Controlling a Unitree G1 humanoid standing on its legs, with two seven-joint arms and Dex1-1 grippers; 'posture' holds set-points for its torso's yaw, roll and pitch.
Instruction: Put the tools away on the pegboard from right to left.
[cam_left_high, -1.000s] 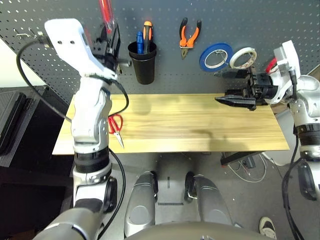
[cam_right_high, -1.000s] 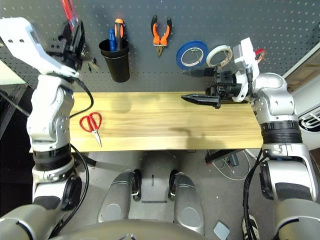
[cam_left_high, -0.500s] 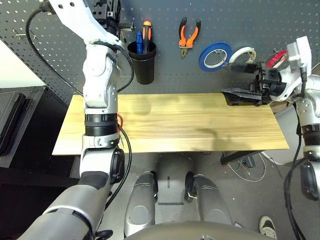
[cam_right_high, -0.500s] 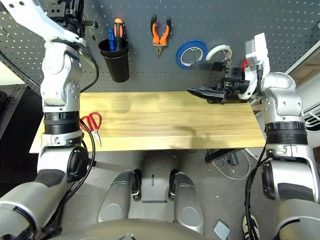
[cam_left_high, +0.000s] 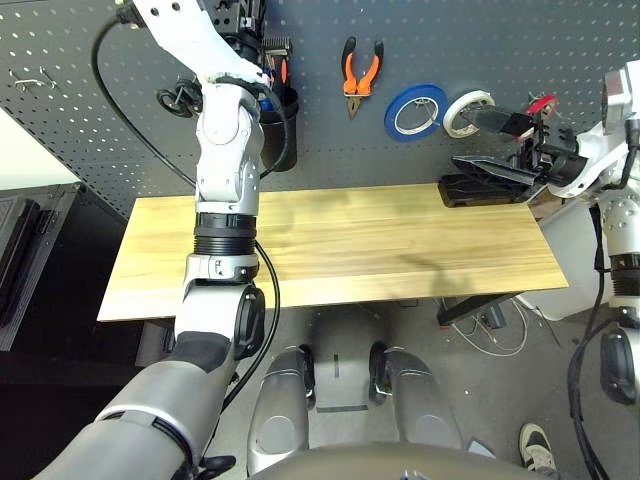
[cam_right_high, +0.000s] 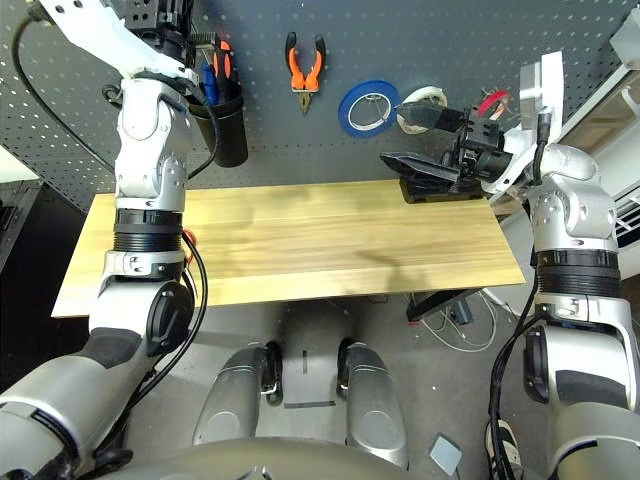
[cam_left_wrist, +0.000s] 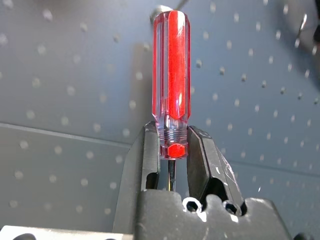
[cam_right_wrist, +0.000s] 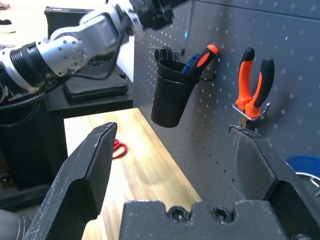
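Observation:
My left gripper (cam_left_wrist: 172, 150) is shut on the small red-handled screwdriver (cam_left_wrist: 171, 75), with the handle pointing away from the wrist. It is raised high against the pegboard (cam_left_high: 450, 40), just above the black cup (cam_right_wrist: 172, 95). Orange-and-black pliers (cam_left_high: 358, 75) hang on a hook to the right of the cup. A thin red tape ring (cam_left_high: 543, 103) hangs at the far right. My right gripper (cam_right_wrist: 170, 145) stands open in front of it, over the table's right end, and holds nothing. The red-handled scissors (cam_right_wrist: 117, 147) lie on the table's left part, behind my left arm.
A blue tape roll (cam_left_high: 415, 110) and a white tape roll (cam_left_high: 465, 108) hang between the pliers and the red ring. The cup holds an orange-handled screwdriver (cam_right_wrist: 205, 55) and a blue tool. Black scissor handles (cam_left_high: 175, 97) hang left of the cup. The wooden table (cam_left_high: 400, 240) lies below.
My left arm has swung up and to the right, carrying the screwdriver to above the cup. The right gripper has drawn back up and to the right, still open. The camera has shifted a little.

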